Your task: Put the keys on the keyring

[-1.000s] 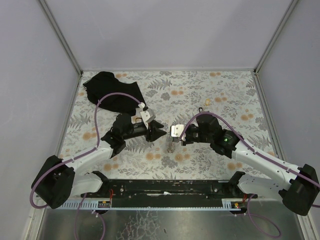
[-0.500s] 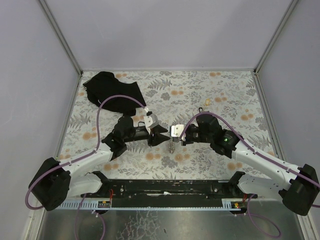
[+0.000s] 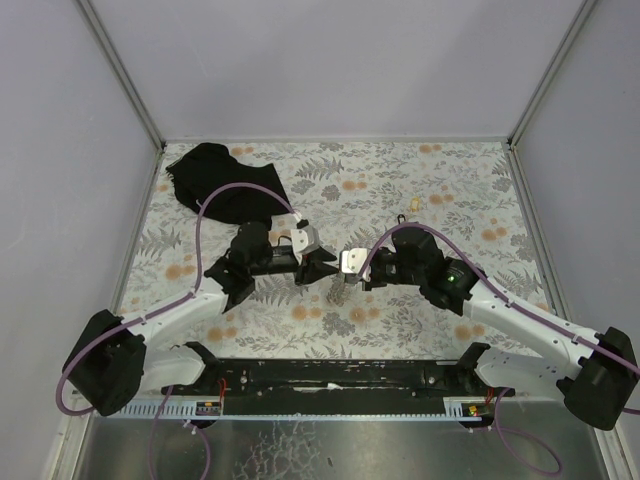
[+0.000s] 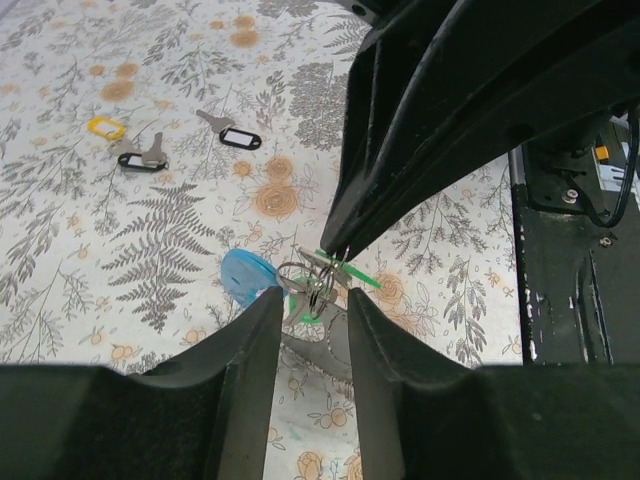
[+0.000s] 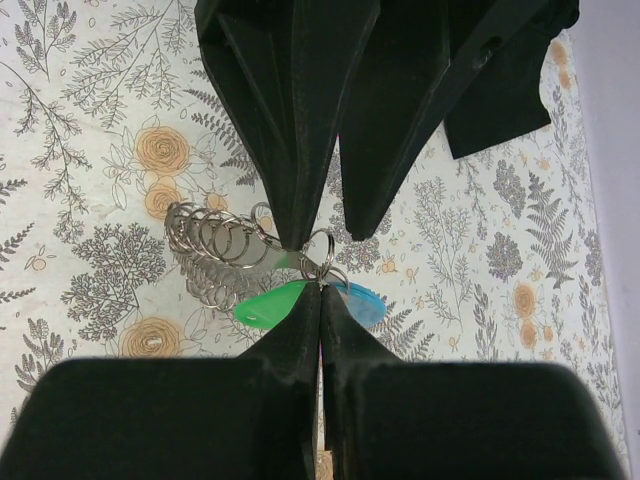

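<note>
At right tool point(image 5: 320, 292) tips: keyring point(image 5: 365, 303) pinched, green-tagged key point(image 5: 268, 306) touching.

The keyring point(image 5: 215, 255) is a bunch of thin grey metal rings linked in a short chain, hanging a little bunched near the middle of the table point(image 3: 450, 170), slightly toward the near side. At its right end a smaller single ring point(image 5: 320, 243) is pinched in the closed tips of the right gripper point(image 5: 320, 300). Two flat teardrop tags hang from that end, side by side: a green tag point(image 5: 268, 305) and a light-blue tag point(image 5: 360, 302). Three loose keys point(image 3: 410, 208) lie flat further back and to the right, well apart from the bunch: one with a yellow tag point(image 4: 105, 127), one grey with a dark part point(image 4: 145, 158) just beside it, and one with a black tag point(image 4: 238, 138).
</note>
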Controlling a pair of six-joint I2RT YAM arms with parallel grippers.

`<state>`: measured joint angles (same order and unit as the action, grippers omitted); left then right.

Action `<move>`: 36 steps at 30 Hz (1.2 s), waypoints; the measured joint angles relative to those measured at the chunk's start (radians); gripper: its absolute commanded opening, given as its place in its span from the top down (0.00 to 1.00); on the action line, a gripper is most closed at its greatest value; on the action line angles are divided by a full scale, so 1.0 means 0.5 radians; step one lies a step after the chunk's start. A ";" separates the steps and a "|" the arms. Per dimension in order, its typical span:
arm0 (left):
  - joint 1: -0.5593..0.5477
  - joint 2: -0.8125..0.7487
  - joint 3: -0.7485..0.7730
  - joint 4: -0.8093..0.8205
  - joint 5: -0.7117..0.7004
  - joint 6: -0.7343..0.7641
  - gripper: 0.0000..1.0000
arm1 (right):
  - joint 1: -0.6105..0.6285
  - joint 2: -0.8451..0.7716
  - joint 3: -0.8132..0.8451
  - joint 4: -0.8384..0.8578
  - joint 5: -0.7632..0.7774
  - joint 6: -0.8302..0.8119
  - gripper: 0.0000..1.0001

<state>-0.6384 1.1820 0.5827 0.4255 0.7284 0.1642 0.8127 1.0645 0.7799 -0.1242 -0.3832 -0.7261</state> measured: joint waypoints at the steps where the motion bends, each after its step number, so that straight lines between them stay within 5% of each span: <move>1: 0.000 0.011 0.014 -0.011 0.025 0.014 0.71 | 0.000 0.001 0.002 0.000 0.000 0.000 1.00; 6: 0.000 0.069 0.066 -0.058 0.127 0.083 0.82 | 0.000 0.002 0.003 -0.004 0.000 0.000 1.00; 20: 0.000 0.129 0.123 -0.142 0.190 0.129 0.87 | 0.000 0.002 0.004 -0.016 -0.008 0.000 1.00; 24: 0.000 0.133 0.130 -0.168 0.189 0.131 1.00 | 0.000 0.002 0.005 -0.034 -0.021 0.000 1.00; 36: 0.005 0.118 0.116 -0.102 0.018 -0.117 1.00 | 0.000 -0.014 0.005 -0.022 0.018 0.003 1.00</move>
<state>-0.6357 1.2411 0.6407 0.3744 0.7376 0.1059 0.8127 1.0576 0.7822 -0.1352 -0.3740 -0.7246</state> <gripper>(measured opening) 0.010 0.010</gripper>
